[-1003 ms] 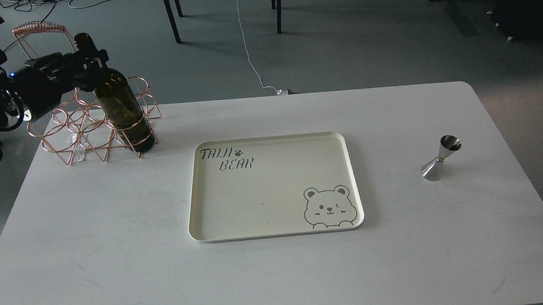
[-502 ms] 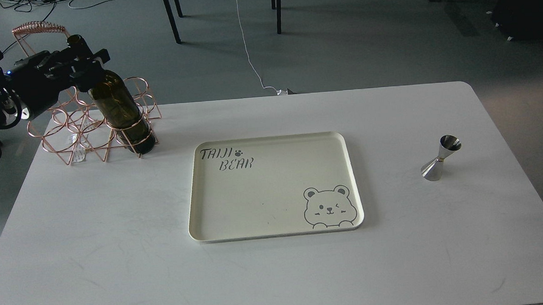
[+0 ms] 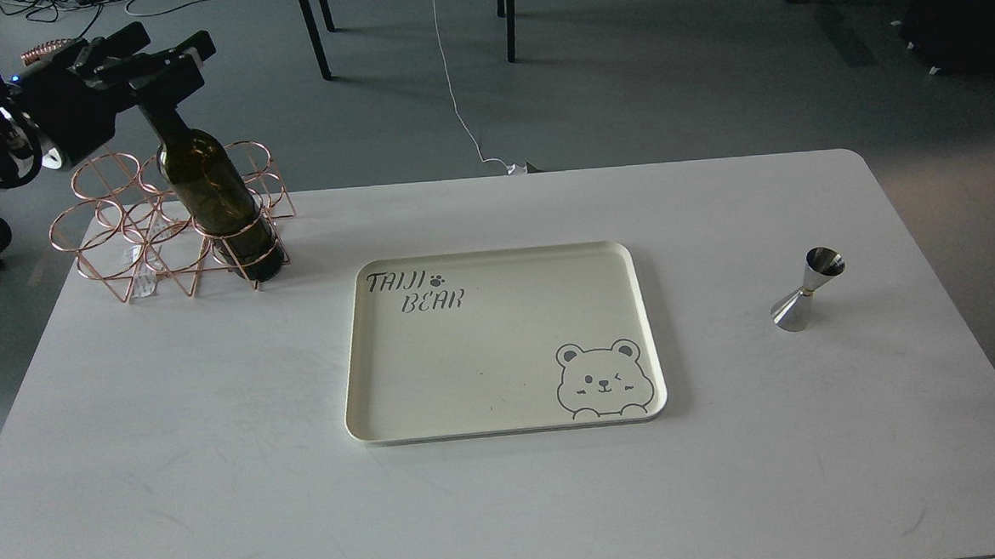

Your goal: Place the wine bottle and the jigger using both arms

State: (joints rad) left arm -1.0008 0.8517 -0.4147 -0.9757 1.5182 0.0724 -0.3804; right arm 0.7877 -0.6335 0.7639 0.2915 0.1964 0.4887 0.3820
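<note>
The dark green wine bottle [image 3: 206, 190] stands tilted in the right-hand ring of a copper wire rack [image 3: 118, 245] at the table's back left, its base still inside the rack. My left gripper [image 3: 165, 74] comes in from the left and is shut on the top of the bottle's neck, hiding the mouth. The steel jigger [image 3: 807, 290] stands upright on the table at the right, alone. My right arm and gripper are out of view.
A cream tray [image 3: 645, 306] printed with "TAIJI BEAR" and a bear face lies in the middle of the white table [image 3: 218, 464]. Chair legs and cables are on the floor behind the table.
My left gripper has risen along the neck to its top and now covers the mouth. The bottle's neck has swung slightly left. The jigger and tray have not moved.
</note>
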